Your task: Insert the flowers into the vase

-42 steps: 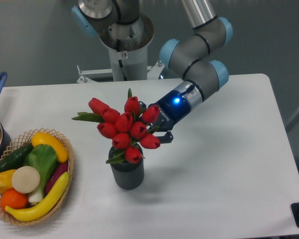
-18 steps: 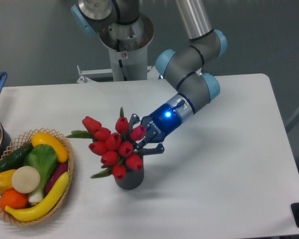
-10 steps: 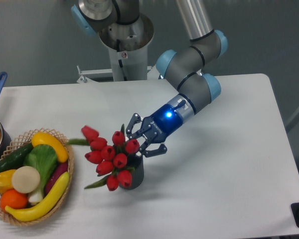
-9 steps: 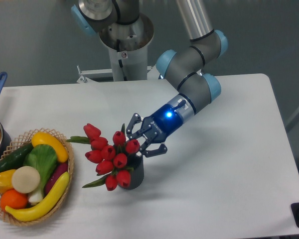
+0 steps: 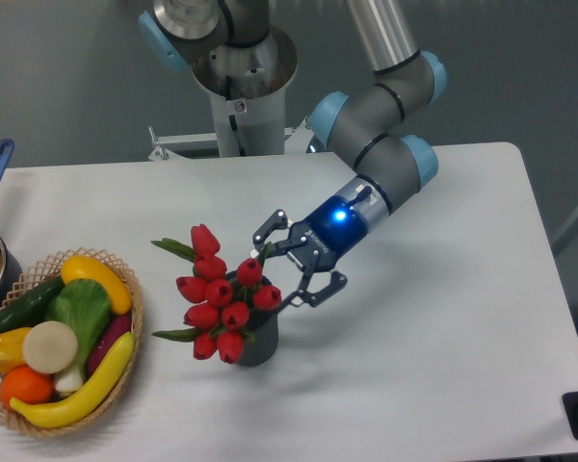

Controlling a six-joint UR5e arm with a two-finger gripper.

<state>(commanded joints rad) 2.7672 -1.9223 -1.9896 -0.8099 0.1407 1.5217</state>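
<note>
On the table (image 5: 443,327), one vase (image 5: 256,342) holds one bunch of tulips (image 5: 220,303), about nine red buds leaning left over its rim. Just right of them, the gripper (image 5: 291,266) has its two fingers spread apart, holding nothing.

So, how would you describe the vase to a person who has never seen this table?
Start at the white table and find the bunch of red flowers near its middle, just left of the open tool. The vase stands under them: a short dark grey cylinder, unlike the woven basket of produce at the left edge.
</note>
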